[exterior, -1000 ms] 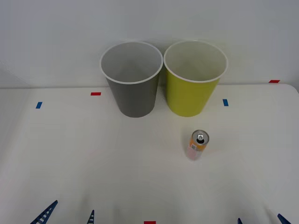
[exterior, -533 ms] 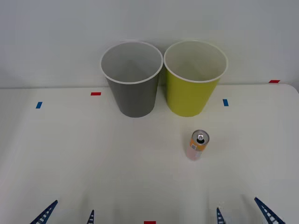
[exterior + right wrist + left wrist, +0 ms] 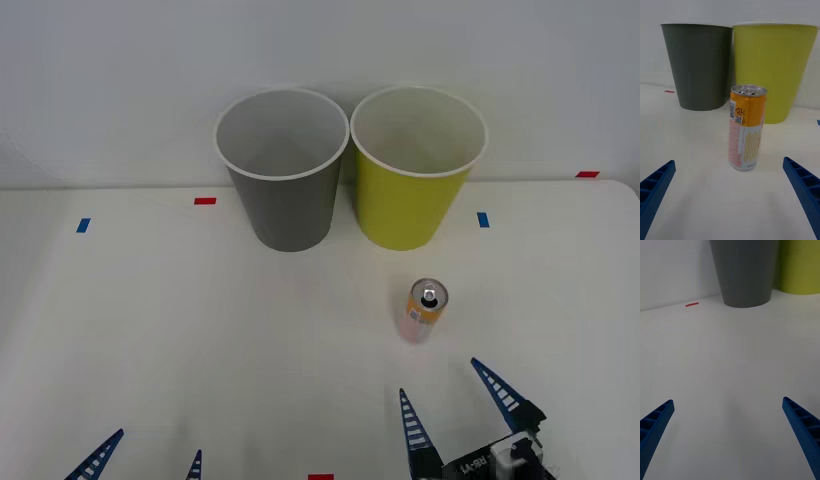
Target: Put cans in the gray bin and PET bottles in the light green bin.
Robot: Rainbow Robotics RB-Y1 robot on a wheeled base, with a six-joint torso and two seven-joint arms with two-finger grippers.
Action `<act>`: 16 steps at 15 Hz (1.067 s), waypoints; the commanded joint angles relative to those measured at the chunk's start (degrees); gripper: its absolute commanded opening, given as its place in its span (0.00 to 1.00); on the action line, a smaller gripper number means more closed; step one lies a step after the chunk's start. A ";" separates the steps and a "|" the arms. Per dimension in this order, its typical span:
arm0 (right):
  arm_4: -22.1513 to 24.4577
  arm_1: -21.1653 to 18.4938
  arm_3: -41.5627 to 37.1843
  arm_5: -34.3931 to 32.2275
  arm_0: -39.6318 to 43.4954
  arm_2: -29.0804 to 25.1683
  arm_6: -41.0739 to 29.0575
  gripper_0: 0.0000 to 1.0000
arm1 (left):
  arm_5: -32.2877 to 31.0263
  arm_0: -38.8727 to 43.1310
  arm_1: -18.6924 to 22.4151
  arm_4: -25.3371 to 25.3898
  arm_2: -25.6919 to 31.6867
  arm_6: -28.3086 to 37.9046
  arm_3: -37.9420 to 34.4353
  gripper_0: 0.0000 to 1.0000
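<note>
Nothing is sorted yet, as I judge it. My left gripper [image 3: 145,462] idles with fingers spread, well short of the tall tapered dark gray plastic bin [image 3: 283,170]; its lime-green plastic twin [image 3: 417,170] touches it alongside. The small orange-banded, pale-bodied drink can [image 3: 424,311] stands upright on the white worktop [image 3: 180,330] before the green one. My right gripper [image 3: 452,395] faces the can, fingers spread.

1. Bright, even, diffuse light falls on the white table [image 3: 150,330]; no glare.
2. Shadows are faint: a soft one beside the can [image 3: 424,310], darker between the gray bin [image 3: 285,170] and light green bin [image 3: 415,170].
3. Front view is mildly soft; the right wrist view renders the can's print sharply.
</note>
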 commanded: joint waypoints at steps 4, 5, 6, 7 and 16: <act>-0.62 3.13 0.18 5.87 -5.29 -1.17 0.00 1.00 | 0.00 0.00 0.00 0.00 0.00 0.00 0.00 1.00; -0.97 3.57 0.09 6.49 -5.99 -1.79 -0.17 1.00 | 0.00 0.00 0.00 0.00 0.00 0.00 0.00 1.00; -1.14 3.92 0.18 7.19 -6.52 -2.40 -0.17 1.00 | 0.00 0.00 0.00 0.00 0.00 0.00 0.00 1.00; -1.23 4.27 0.09 8.33 -7.22 -3.63 -0.26 1.00 | 0.00 0.00 0.00 0.00 0.00 0.00 0.00 1.00; -3.17 7.43 0.18 14.22 -11.00 -5.92 -0.61 1.00 | 0.00 0.00 0.00 0.00 0.00 0.00 0.00 1.00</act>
